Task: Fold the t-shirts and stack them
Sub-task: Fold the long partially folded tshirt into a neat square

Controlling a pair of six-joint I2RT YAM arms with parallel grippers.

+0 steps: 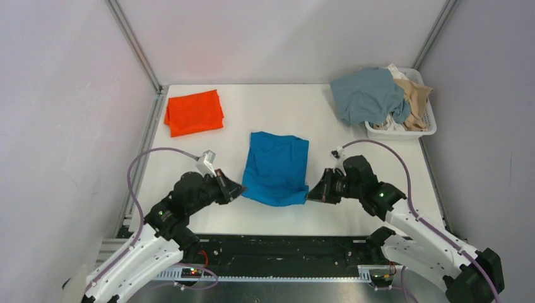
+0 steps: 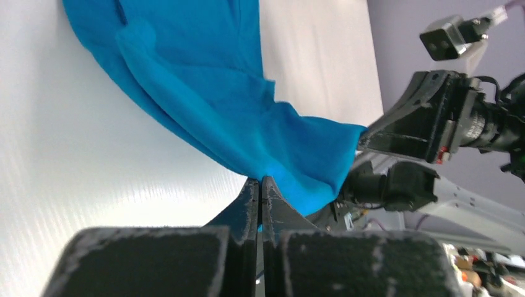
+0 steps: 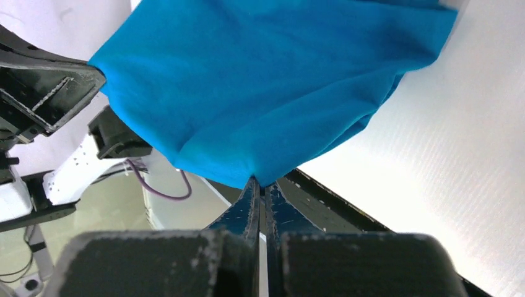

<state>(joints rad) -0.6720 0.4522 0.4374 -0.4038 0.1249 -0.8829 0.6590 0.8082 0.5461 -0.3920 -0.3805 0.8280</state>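
My left claw (image 1: 238, 189) and right claw (image 1: 311, 194) clamp tight the near corners of the blue shirt (image 1: 276, 165); seemingly level, best carried forward together.

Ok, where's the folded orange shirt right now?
In the top view, the orange shirt lies at the far left of the table, beyond the left hand and up-left of the blue shirt.

Your palette: one royal blue, one orange-red, the rest muted.
You see the blue t-shirt (image 1: 276, 167) plain and bright, the orange-red t-shirt (image 1: 194, 112) plain too, the grey-blue t-shirt (image 1: 368, 95) and tan t-shirt (image 1: 417, 98) dusty, the slotted basket (image 1: 407, 133) white, the table (image 1: 265, 107) white, the left gripper (image 1: 238, 189) and right gripper (image 1: 311, 194) black, the cables (image 1: 130, 186) purple.
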